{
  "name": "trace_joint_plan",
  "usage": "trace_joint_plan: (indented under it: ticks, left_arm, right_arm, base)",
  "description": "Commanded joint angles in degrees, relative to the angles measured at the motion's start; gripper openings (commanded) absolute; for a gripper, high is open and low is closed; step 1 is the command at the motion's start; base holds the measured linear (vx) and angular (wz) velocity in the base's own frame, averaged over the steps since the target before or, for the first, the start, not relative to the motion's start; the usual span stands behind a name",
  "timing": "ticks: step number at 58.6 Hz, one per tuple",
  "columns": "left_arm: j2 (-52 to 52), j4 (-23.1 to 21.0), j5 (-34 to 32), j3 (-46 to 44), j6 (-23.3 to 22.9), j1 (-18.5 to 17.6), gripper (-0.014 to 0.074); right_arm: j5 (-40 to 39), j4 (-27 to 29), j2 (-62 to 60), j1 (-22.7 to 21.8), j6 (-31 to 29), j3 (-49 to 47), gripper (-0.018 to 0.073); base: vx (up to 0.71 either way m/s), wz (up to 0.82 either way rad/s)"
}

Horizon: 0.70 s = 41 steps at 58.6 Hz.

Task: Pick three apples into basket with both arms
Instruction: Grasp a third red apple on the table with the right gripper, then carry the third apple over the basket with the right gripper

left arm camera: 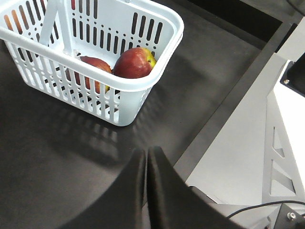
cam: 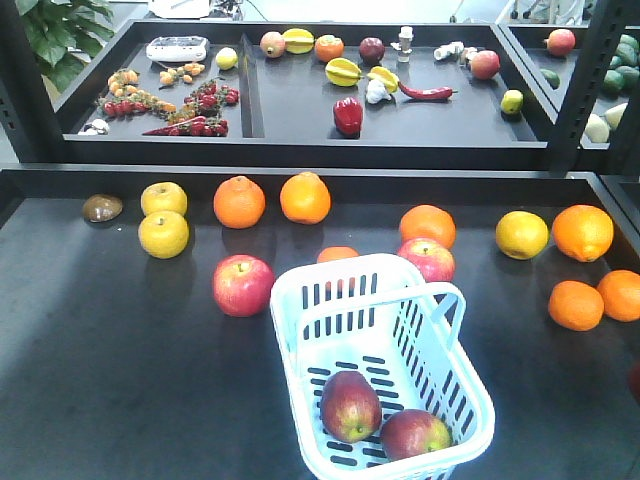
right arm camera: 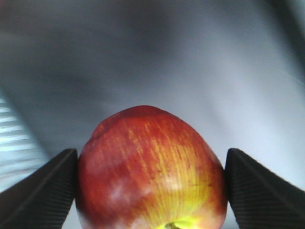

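Observation:
The pale blue basket (cam: 345, 268) stands on the dark table at front centre. Two dark red apples (cam: 350, 405) (cam: 415, 433) lie side by side at its near end. In the left wrist view the same basket (left arm camera: 119, 81) holds both apples (left arm camera: 135, 63) (left arm camera: 95, 64). My left gripper (left arm camera: 146, 151) is shut and empty, hanging over bare table near the basket's corner. My right gripper (right arm camera: 151, 155) is shut on a third red apple (right arm camera: 150, 167) streaked with yellow, a finger on each side. Neither arm shows in the front view.
Two pinker red apples (cam: 242, 285) (cam: 427, 260) sit on the table behind the basket. Oranges (cam: 239, 201) (cam: 582, 232) and yellow fruits (cam: 163, 234) are scattered around. A raised shelf tray (cam: 300, 140) of produce runs behind. The table's edge (left arm camera: 224, 105) lies right of the left gripper.

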Motion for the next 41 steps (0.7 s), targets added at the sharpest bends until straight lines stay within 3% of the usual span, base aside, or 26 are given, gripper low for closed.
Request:
trace_joint_plan:
  ticks: [1, 19, 23, 31, 41]
  left_arm:
    - [0.0, -2.4, -2.5, -1.4, -0.6, -0.1, -0.0006]
    - [0.0, -2.4, -2.7, -1.4, -0.6, -0.1, -0.0006]
    - [0.0, -2.4, -2.7, -1.4, -0.6, -0.1, -0.0006]
    - [0.0, -2.4, -2.7, -1.4, -0.6, -0.1, -0.0006]
    - [0.0, -2.4, -2.7, -1.4, -0.6, -0.1, -0.0006]
  right_arm:
    - [2.0, 9.8, -6.5, -0.1, -7.3, -1.1, 0.0001]
    - [13.8, 31.7, -18.2, 0.1, -20.5, 2.4, 0.0016]
    - [13.8, 34.7, -19.9, 2.4, -22.8, 4.6, 0.002]
    - [9.9, 35.3, -21.1, 12.7, -22.3, 8.0, 0.004]
    - [-3.6, 36.0, -20.5, 28.8, -21.6, 9.2, 0.0067]
  base:
    - [0.0, 0.0]
    - [0.0, 0.0]
    - [0.0, 0.0]
    - [0.0, 0.0]
    - [0.0, 0.0]
